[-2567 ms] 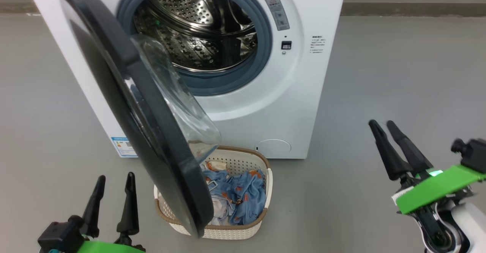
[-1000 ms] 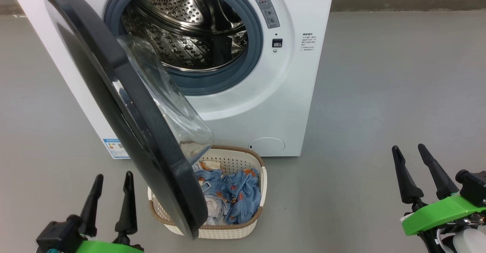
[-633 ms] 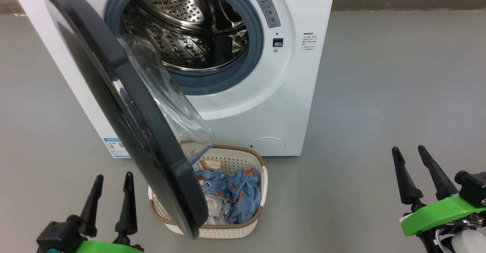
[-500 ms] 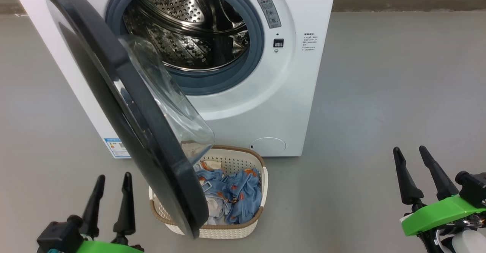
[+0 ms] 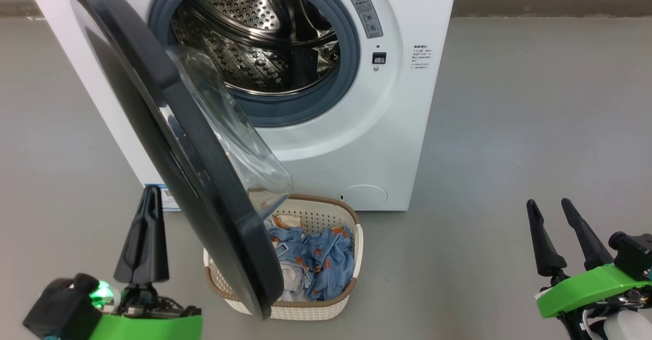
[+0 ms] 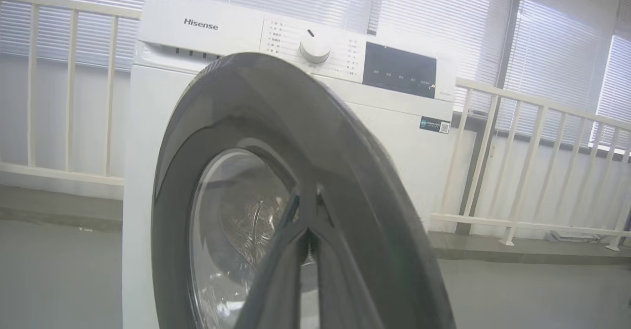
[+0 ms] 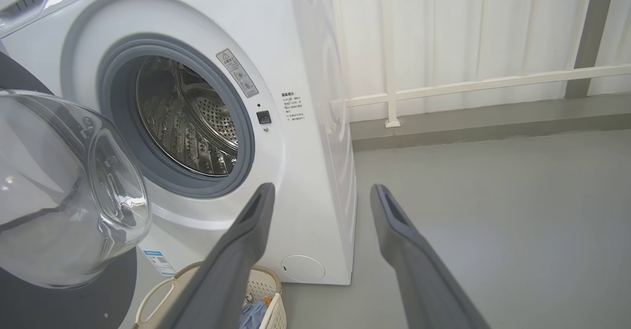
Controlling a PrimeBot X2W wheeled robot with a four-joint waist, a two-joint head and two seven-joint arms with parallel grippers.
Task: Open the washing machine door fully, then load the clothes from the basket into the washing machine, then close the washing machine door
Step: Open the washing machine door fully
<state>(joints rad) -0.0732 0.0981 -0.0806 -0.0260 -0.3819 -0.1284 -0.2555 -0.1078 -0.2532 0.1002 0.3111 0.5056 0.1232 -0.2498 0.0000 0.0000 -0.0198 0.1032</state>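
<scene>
At the lower left of the head view, the left gripper (image 5: 150, 194) has its two long dark fingers pressed together on nothing. They point up just beside the outer face of the large round glossy black washing machine door (image 5: 153, 100); whether they touch it I cannot tell. That door stands partly open, its clear glass bowl hanging over the small cream-white perforated plastic basket (image 5: 331, 201), where the light blue bear-printed clothes (image 5: 326, 261) lie. Behind stands the white boxy washing machine (image 5: 407, 126), its perforated steel drum (image 5: 254, 39) exposed. At lower right, the right gripper (image 5: 547, 205) is spread, holding nothing, above the grey floor (image 5: 509, 126).
</scene>
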